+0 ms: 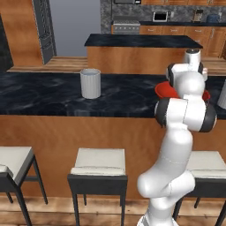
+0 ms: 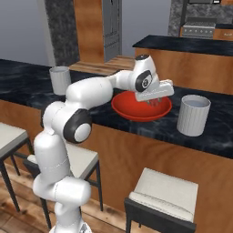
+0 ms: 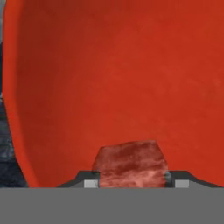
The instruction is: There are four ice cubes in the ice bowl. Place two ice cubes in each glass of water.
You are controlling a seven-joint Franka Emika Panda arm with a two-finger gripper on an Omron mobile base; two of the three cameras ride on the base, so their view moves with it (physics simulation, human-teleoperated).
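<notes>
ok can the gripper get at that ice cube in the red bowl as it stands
Probably yes. The gripper is down inside the red bowl, and the ice cube sits right between its fingertips with nothing in the way.

Dark marble counter (image 2: 218, 132): red ice bowl (image 2: 129, 110), two ribbed tumblers (image 2: 193, 114) (image 2: 60, 80).

The white arm rises from its base, bends at a dark elbow joint and reaches forward, forearm roughly level. The wrist turns the hand downward, so the gripper (image 2: 154, 101) points down. In the hand view the jaws stand drawn in, fingertips (image 3: 90, 183) pressed on either side of an ice cube (image 3: 131, 164) held between them.
</notes>
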